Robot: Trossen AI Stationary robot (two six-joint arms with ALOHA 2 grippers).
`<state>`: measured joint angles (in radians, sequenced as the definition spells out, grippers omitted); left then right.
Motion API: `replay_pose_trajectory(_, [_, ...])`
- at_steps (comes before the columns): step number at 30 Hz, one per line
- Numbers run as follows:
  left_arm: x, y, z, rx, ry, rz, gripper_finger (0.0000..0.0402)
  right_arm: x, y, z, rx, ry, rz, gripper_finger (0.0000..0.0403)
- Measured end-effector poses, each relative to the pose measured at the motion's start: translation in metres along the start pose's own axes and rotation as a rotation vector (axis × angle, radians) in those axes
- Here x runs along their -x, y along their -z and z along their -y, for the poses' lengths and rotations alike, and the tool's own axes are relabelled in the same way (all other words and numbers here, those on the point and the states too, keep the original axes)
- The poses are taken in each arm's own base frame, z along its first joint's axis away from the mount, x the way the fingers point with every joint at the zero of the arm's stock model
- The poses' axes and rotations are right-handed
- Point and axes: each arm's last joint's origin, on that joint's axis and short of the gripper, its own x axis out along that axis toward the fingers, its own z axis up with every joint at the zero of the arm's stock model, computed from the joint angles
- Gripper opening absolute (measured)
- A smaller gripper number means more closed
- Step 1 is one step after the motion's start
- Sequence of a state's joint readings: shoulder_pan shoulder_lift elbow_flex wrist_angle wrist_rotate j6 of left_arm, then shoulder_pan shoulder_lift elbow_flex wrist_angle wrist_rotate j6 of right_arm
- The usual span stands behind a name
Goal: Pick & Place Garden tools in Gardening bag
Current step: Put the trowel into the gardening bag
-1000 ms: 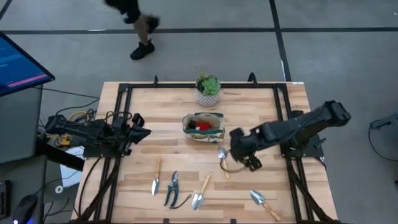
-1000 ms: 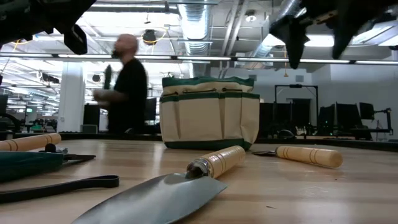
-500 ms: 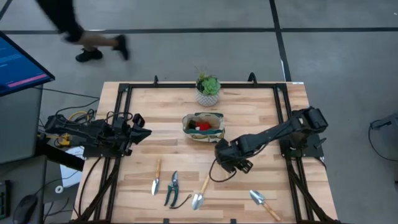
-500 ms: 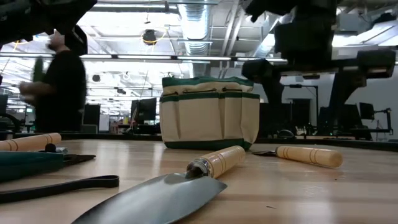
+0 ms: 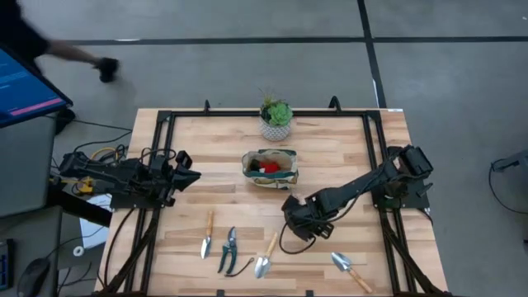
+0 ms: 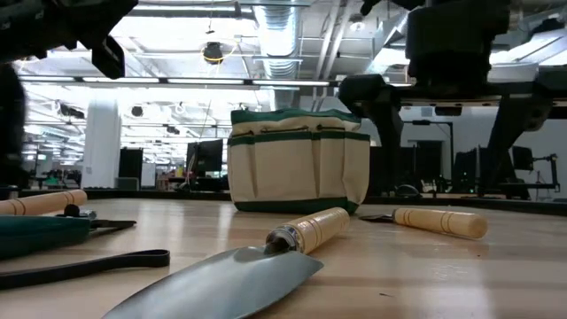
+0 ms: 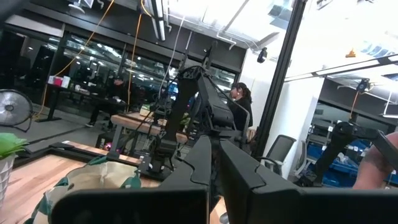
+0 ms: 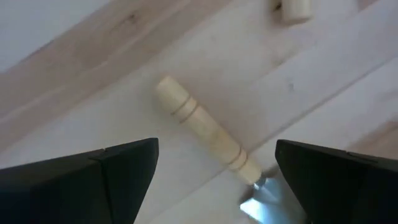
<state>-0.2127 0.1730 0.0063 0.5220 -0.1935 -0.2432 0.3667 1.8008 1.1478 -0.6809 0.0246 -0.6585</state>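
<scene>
Just in front of the gardening bag [image 5: 269,167], toward the table's near edge, the right gripper [image 5: 299,221] hangs above the wooden table [image 5: 346,157] with its two fingers [image 8: 93,180] spread wide and nothing between them. Seen from the right wrist, a trowel [image 8: 208,138] with a light wooden handle lies on the boards in the gap between the fingers, apart from both. Front and slightly left of the bag, beside this gripper, another trowel [image 5: 266,254] lies with its metal blade toward the near edge. Farther left of it lie the dark-handled pruning shears [image 5: 228,250] and a narrow wooden-handled tool [image 5: 207,234]. Front and right of the bag, near the table's corner, rests a third trowel [image 5: 349,270]. The bag itself stands upright at the table's middle, beige with green trim, a small red item [image 5: 269,167] visible inside it. Behind the bag, at the far edge, stands a potted plant [image 5: 275,118]. Well left of the bag, at the table's left rail, the left gripper [image 5: 186,175] waits with its fingers closed, holding nothing.
</scene>
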Motion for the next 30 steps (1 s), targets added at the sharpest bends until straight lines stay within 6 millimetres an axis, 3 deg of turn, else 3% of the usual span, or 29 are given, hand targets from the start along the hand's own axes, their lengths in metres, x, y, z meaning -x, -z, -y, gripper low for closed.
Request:
replay_pose_trajectory(5, [0.000, 0.000, 0.000, 0.000, 0.000, 0.001, 0.0002, -0.016, -0.001, -0.002, 0.020, -0.005, -0.051, 0.0317])
replay_pose_trajectory(14, [0.000, 0.000, 0.000, 0.001, 0.001, 0.003, 0.0002, -0.022, -0.003, 0.000, 0.035, 0.012, -0.058, 0.0294])
replay_pose_trajectory(22, [0.000, 0.000, 0.000, 0.001, 0.001, 0.003, 0.0002, -0.038, -0.007, -0.003, -0.013, -0.048, -0.044, 0.0204])
replay_pose_trajectory(30, [0.000, 0.000, 0.000, 0.001, 0.001, 0.003, 0.0002, -0.040, -0.005, -0.007, -0.124, -0.087, -0.071, 0.0069])
